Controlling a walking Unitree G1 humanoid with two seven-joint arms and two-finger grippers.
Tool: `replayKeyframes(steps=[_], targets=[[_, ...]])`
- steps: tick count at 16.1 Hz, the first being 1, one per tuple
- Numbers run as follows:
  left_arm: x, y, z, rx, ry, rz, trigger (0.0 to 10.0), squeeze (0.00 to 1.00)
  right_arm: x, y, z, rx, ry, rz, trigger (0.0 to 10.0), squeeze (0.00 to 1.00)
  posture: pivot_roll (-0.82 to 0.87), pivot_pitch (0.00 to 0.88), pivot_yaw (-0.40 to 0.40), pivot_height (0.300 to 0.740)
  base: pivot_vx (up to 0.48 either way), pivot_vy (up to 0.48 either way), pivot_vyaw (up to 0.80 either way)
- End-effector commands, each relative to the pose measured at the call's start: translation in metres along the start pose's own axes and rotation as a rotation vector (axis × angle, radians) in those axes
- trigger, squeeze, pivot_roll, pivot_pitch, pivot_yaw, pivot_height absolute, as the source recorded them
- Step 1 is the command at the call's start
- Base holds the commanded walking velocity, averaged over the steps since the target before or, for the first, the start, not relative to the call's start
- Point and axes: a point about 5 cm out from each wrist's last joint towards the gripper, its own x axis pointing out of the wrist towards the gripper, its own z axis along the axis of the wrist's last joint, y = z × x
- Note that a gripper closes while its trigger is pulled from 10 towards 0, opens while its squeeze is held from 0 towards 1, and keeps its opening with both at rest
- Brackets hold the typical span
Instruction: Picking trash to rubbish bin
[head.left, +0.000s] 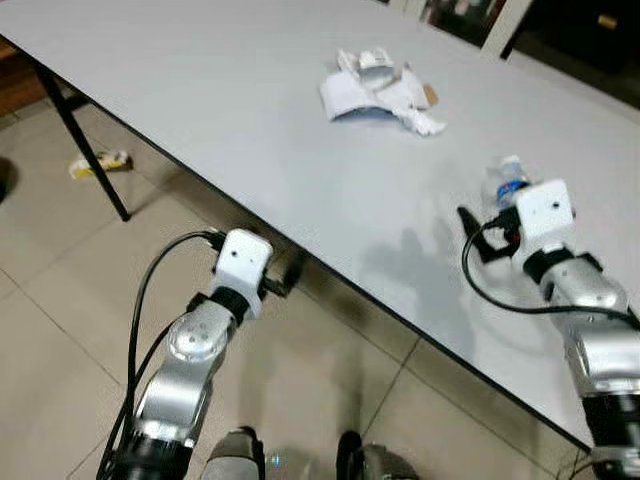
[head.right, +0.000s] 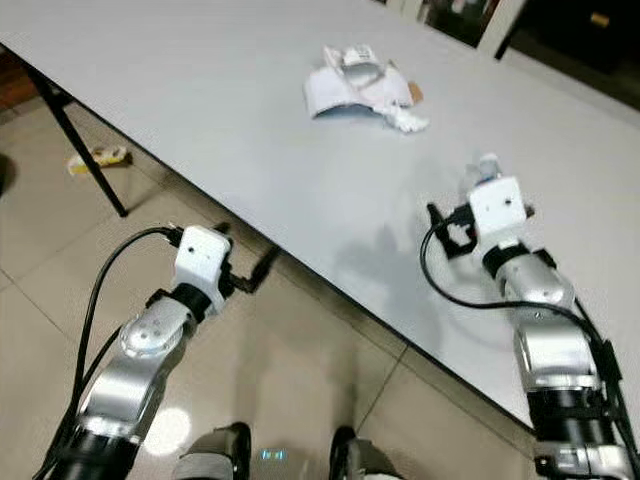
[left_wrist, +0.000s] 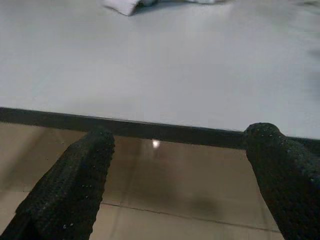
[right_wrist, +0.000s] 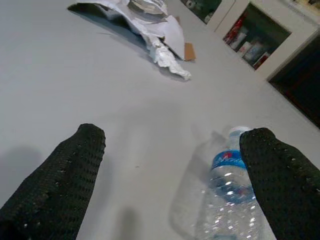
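Note:
A clear plastic water bottle (head.left: 503, 182) with a blue label lies on the white table (head.left: 230, 100), its cap pointing away from me. My right gripper (head.left: 490, 218) hovers low over the table just short of the bottle, fingers open; in the right wrist view the bottle (right_wrist: 227, 200) sits between the fingertips, close against one finger (right_wrist: 280, 175). A heap of crumpled white paper and foil (head.left: 378, 90) lies farther back on the table. My left gripper (head.left: 283, 280) is open at the table's near edge (left_wrist: 150, 130), holding nothing.
A yellow wrapper (head.left: 100, 163) lies on the tiled floor under the table, beside a black table leg (head.left: 88, 150). Dark shelving (right_wrist: 250, 45) stands beyond the far side. My feet (head.left: 300, 460) are close to the table edge.

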Motion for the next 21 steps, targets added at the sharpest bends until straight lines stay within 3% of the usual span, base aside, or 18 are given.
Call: replayKeyframes(steps=[1, 5, 9, 12, 16, 18, 19, 20, 21], targets=[[-0.003, -0.005, 0.004, 0.0, -0.001, -0.048, 10.0, 0.0, 0.0, -0.005, 0.002, -0.04, -0.009, -0.021, 10.0, 0.0, 0.28, 0.27, -0.121, 0.74, 0.0, 0.0, 0.0], [-0.008, -0.008, 0.009, 0.002, 0.005, -0.084, 10.0, 0.0, 0.009, -0.023, 0.02, -0.131, -0.073, -0.132, 10.0, 0.0, 0.29, 0.272, -0.127, 0.74, 0.0, 0.0, 0.0], [-0.019, -0.009, 0.003, -0.005, 0.042, -0.097, 10.0, 0.0, 0.011, -0.045, 0.008, -0.159, 0.01, -0.185, 10.0, 0.0, 0.3, 0.278, -0.142, 0.74, 0.0, 0.0, 0.0], [-0.021, -0.008, 0.003, -0.012, 0.05, -0.085, 10.0, 0.0, 0.013, -0.061, -0.008, -0.13, 0.094, -0.205, 10.0, 0.0, 0.31, 0.28, -0.146, 0.74, 0.0, 0.0, 0.0], [-0.024, -0.009, 0.004, -0.018, 0.057, -0.084, 10.0, 0.0, 0.013, -0.069, -0.026, -0.052, 0.164, -0.185, 10.0, 0.0, 0.32, 0.282, -0.144, 0.74, 0.0, 0.0, 0.0], [-0.024, -0.009, 0.003, -0.038, 0.069, -0.082, 10.0, 0.0, 0.012, -0.07, -0.039, 0.154, 0.178, -0.172, 10.0, 0.0, 0.31, 0.28, -0.141, 0.74, 0.0, 0.0, 0.0], [-0.024, -0.009, 0.003, -0.04, 0.071, -0.083, 10.0, 0.0, 0.011, -0.071, -0.042, 0.189, 0.184, -0.17, 10.0, 0.0, 0.31, 0.28, -0.141, 0.74, 0.0, 0.0, 0.0], [-0.022, -0.01, 0.003, -0.043, 0.072, -0.091, 10.0, 0.0, 0.009, -0.069, -0.051, 0.282, 0.192, -0.13, 10.0, 0.0, 0.3, 0.28, -0.136, 0.74, 0.0, 0.0, 0.0], [-0.021, -0.011, 0.003, -0.047, 0.074, -0.095, 10.0, 0.0, 0.008, -0.069, -0.055, 0.304, 0.198, -0.116, 10.0, 0.0, 0.3, 0.28, -0.134, 0.74, 0.0, 0.0, 0.0]])
